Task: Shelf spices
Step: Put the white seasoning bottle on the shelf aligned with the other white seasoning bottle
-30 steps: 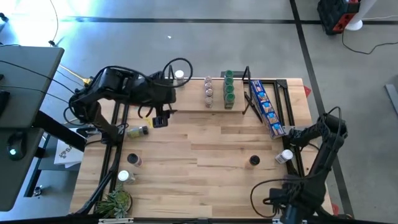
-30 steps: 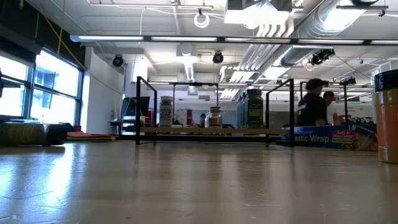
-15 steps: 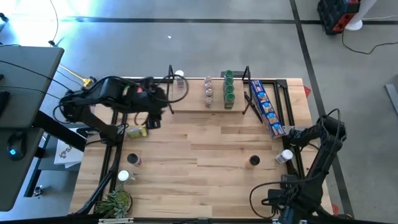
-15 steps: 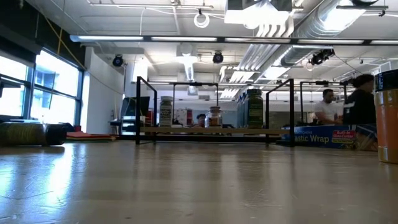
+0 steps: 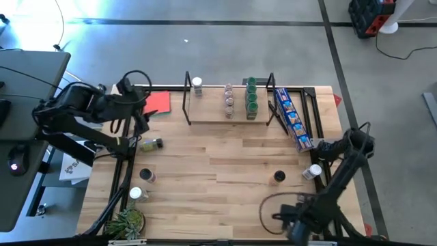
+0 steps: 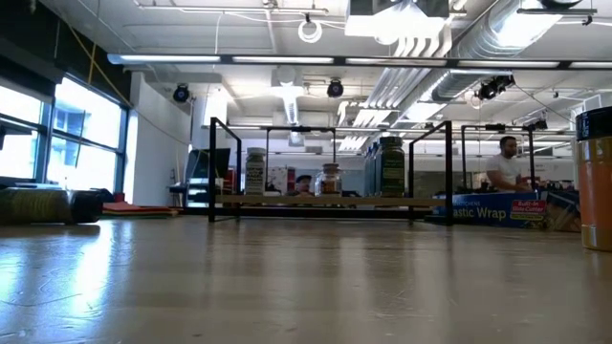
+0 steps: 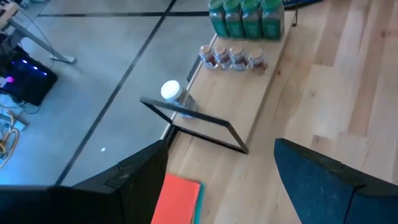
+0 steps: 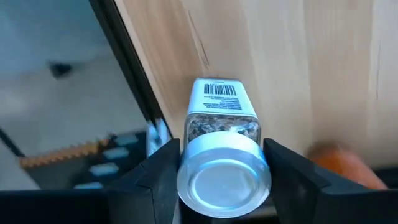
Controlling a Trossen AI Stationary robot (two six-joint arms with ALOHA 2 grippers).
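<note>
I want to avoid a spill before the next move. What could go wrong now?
1. The right hand brackets the white-capped jar near the table edge; a poor grip could knock it off.
2. The shelf already holds green-capped jars; careless placing could topple them.
3. The left hand, open, hangs near a lying jar.

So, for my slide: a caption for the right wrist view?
Right gripper straddling a silver-capped spice jar at the table edge.

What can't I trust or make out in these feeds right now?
- Right hand: the fingers flank the white-capped jar; the cap hides any contact.
- Lying jar: high view, too small to read.
- Left hand: open, empty; its fingers cover part of the red card.
- Shelf: low view, front jars hide those behind.
</note>
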